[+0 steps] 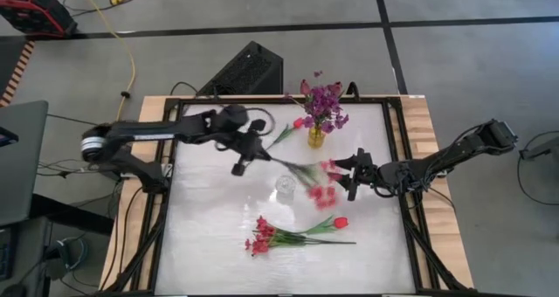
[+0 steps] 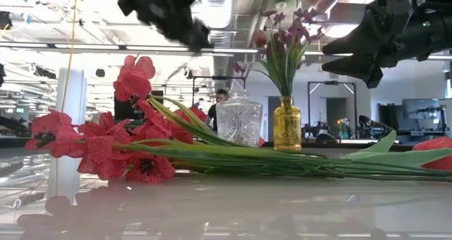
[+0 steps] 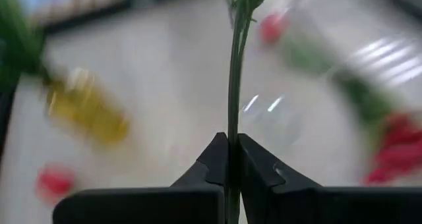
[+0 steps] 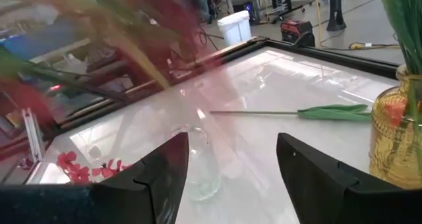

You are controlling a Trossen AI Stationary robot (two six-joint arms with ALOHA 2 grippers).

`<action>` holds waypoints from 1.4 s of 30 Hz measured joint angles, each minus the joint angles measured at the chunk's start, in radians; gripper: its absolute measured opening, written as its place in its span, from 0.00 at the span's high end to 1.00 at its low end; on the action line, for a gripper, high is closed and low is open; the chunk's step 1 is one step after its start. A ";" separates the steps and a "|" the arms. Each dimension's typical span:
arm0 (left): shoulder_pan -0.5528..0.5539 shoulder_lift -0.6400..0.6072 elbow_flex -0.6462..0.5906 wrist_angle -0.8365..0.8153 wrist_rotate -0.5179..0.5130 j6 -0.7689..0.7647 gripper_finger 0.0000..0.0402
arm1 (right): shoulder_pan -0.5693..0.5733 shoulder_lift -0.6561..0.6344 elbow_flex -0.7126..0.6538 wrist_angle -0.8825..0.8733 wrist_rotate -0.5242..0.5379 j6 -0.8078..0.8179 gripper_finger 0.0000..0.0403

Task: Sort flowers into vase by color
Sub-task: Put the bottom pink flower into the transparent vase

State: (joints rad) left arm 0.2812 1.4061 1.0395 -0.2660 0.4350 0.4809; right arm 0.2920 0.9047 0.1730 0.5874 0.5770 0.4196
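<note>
My left gripper (image 1: 261, 155) is shut on a red flower spray (image 1: 318, 190), whose blurred blossoms hang in the air just right of the clear glass vase (image 1: 286, 188). My right gripper (image 1: 343, 176) is open close beside those blossoms and touches nothing; in its wrist view the blurred red spray (image 4: 151, 26) crosses in front of the open fingers (image 4: 234, 165). A yellow vase (image 1: 315, 137) holds purple flowers (image 1: 324, 103). Red flowers (image 1: 288, 236) and a red tulip (image 1: 340, 222) lie flat on the table. Another tulip (image 1: 289, 132) lies beside the yellow vase. My left gripper pinches the spray's thin green stalk (image 3: 231, 145) between its two fingers (image 3: 214, 161). The stalk runs on forward from the fingertips, toward the table's right. The spray is lifted clear of the table, and its blossoms are out at the far end of the stalk.
The white table top has a dark raised frame (image 1: 397, 166) around it. The clear vase (image 2: 239, 120) stands near the middle and the yellow vase toward the far edge. The pile of red flowers (image 2: 106, 152) lies toward the near edge. Bare surface shows at the table's left.
</note>
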 joint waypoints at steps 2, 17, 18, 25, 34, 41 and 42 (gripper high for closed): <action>-0.004 -0.055 -0.048 0.123 0.142 -0.029 1.00 | 0.000 0.000 0.000 -0.004 0.000 -0.001 0.37; -0.094 0.192 -0.528 1.797 0.011 -0.586 1.00 | 0.000 0.000 0.000 -0.001 0.000 -0.008 0.37; -0.103 0.227 -0.514 1.826 -0.003 -0.599 1.00 | 0.000 0.000 0.000 0.000 0.000 -0.008 0.37; -0.170 0.414 -0.383 1.828 -0.018 -0.608 1.00 | 0.002 0.000 0.000 0.000 0.000 -0.008 0.37; -0.218 0.447 -0.370 1.826 -0.047 -0.577 1.00 | 0.010 0.000 0.000 -0.003 -0.001 -0.002 0.37; -0.221 0.447 -0.370 1.785 -0.065 -0.539 1.00 | 0.023 0.000 0.000 -0.003 -0.001 0.007 0.37; -0.221 0.447 -0.370 1.770 -0.075 -0.526 1.00 | 0.025 0.000 0.000 -0.003 -0.001 0.007 0.37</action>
State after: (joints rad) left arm 0.0601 1.8526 0.6697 1.5043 0.3602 -0.0448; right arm 0.3174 0.9051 0.1730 0.5842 0.5759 0.4263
